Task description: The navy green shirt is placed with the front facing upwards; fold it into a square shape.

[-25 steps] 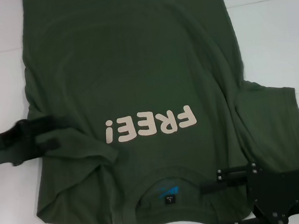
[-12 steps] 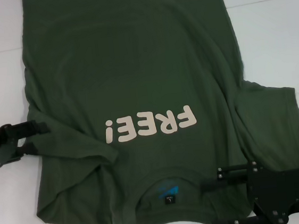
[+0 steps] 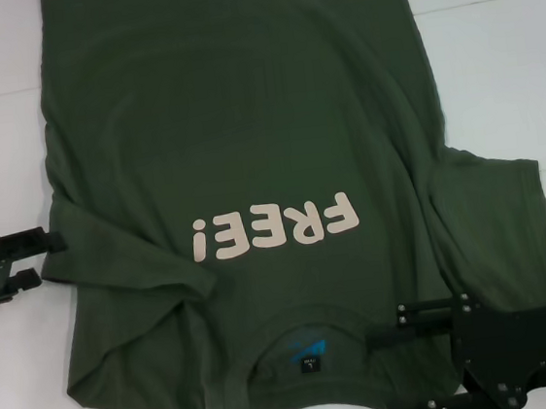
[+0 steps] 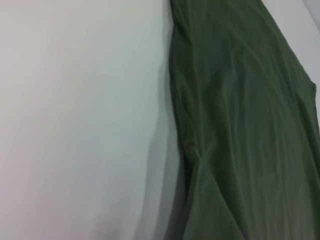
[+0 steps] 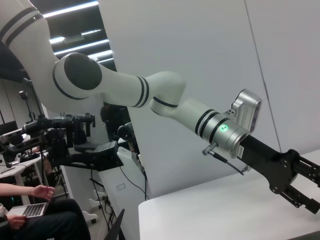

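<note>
The dark olive-green cotton T-shirt [image 3: 250, 168] with cream lettering lies front-up across the middle of the white table [image 3: 492, 54], its left sleeve folded inward. The left gripper [image 3: 49, 259] sits just off the shirt's left edge, fingers parted, empty. The right gripper [image 3: 393, 373] hovers over the collar at the near edge, fingers apart, empty.

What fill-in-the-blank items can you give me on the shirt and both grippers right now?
1. The cream lettering on the shirt reads ____.
2. The left sleeve lies folded over the shirt's body, while the ____ sleeve still lies spread out flat.
3. The left gripper sits at the shirt's edge with its fingers ____.
4. The neck label lies on the side of the lettering ____ the robot.

Missing words: FREE!; right; open; nearer
</note>
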{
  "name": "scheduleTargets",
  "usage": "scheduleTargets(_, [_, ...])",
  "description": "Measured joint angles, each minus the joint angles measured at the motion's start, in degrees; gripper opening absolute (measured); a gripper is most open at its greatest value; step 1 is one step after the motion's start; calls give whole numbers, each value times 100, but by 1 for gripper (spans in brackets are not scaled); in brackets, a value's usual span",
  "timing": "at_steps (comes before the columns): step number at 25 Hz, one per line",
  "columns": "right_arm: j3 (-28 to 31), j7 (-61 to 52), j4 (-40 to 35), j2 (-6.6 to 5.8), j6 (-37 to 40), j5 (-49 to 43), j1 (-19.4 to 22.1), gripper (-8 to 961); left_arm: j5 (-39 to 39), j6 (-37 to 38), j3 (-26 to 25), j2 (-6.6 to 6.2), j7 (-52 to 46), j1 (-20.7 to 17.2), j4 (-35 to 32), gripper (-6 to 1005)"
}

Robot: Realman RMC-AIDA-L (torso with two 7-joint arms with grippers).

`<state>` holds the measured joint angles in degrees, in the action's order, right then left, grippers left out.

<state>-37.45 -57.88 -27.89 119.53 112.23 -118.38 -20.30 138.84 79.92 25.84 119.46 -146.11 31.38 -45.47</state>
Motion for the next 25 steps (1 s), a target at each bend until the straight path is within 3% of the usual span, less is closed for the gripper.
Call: scheduleTargets(25, [19, -4, 16, 0, 0, -1, 12, 699, 73, -439, 203, -2, -60, 88, 271, 735])
